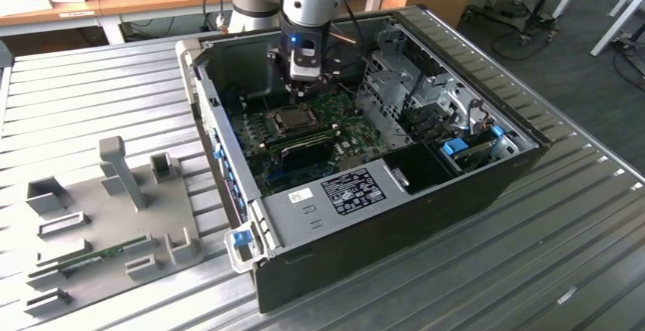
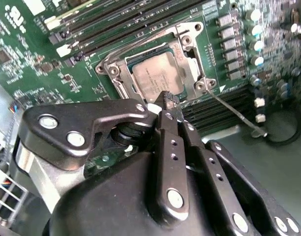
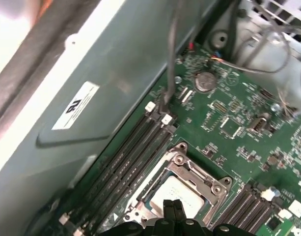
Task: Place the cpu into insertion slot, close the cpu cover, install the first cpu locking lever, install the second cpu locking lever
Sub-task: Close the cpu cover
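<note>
My fingers (image 2: pixel 170 100) are clenched on nothing, their tips over the near edge of the cover (image 2: pixel 118 76). The cpu (image 2: pixel 155 78) lies seated flat just beyond them, ringed by the lowered cover. A thin lever (image 2: pixel 236 112) slants away from the cover's corner beside the fingers, which I judge is unlatched.

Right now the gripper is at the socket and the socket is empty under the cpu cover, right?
No, not empty: the second wrist view shows the cpu seated there, grey top visible through the window of the cpu cover. The gripper is where you said.
</note>
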Robot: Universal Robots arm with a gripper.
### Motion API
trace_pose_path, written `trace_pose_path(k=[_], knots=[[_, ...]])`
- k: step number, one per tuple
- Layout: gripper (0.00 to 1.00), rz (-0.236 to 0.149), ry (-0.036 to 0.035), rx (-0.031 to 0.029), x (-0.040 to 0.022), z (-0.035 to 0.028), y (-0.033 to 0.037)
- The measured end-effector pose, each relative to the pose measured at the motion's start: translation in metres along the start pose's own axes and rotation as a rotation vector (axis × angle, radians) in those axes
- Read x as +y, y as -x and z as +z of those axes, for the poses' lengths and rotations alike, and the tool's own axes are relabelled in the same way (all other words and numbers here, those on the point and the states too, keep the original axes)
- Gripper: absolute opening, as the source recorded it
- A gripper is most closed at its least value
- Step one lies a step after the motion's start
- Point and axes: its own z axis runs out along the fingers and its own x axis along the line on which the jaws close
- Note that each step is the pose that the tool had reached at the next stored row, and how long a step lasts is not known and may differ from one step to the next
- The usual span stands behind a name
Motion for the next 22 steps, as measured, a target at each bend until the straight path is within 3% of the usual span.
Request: trace_pose_path(k=[8, 15, 22], knots=[[0.11, -0.141, -0.0085, 0.0027, 0.0, 0.0001, 0.0], [0.11, -0.158, -0.0083, 0.0018, -0.0005, 0.0002, -0.0004], [0.11, -0.284, -0.0125, 0.0013, -0.0006, 0.0007, -0.0004]])
